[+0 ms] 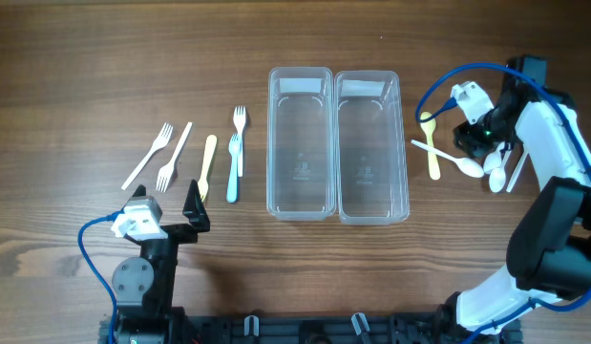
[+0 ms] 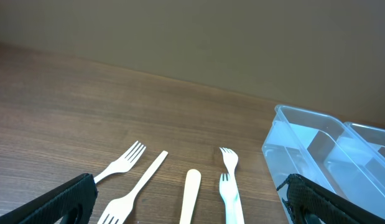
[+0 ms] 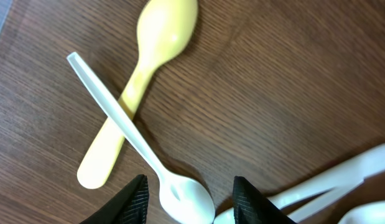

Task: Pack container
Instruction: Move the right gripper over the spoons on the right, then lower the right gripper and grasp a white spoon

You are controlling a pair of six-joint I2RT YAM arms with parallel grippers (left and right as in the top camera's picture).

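As the right tool [image 3: 189,186] hung low over the bench [image 3: 292,81], its two dark fingers [image 3: 133,199] stood spread and gripped nothing. The bowl of a white spoon [image 3: 127,127] lay on the wood in the gap between them. That spoon's straight handle ran out ahead of the tool and crossed on top of a yellow spoon [image 3: 152,62], which lay just beyond the fingertips. More white spoons [image 3: 341,177] were bunched close beside one finger.

From overhead, the two clear containers [image 1: 300,143] stood side by side between the two tools, well apart from either. The left tool [image 1: 167,210] sat back from them, its fingers likewise spread with nothing between them. Ahead of it lay a loose row of cutlery: white forks [image 2: 120,163], a pale yellow utensil [image 2: 191,193] and a blue fork [image 2: 229,199]. Beyond that row, a corner of the nearer container showed.
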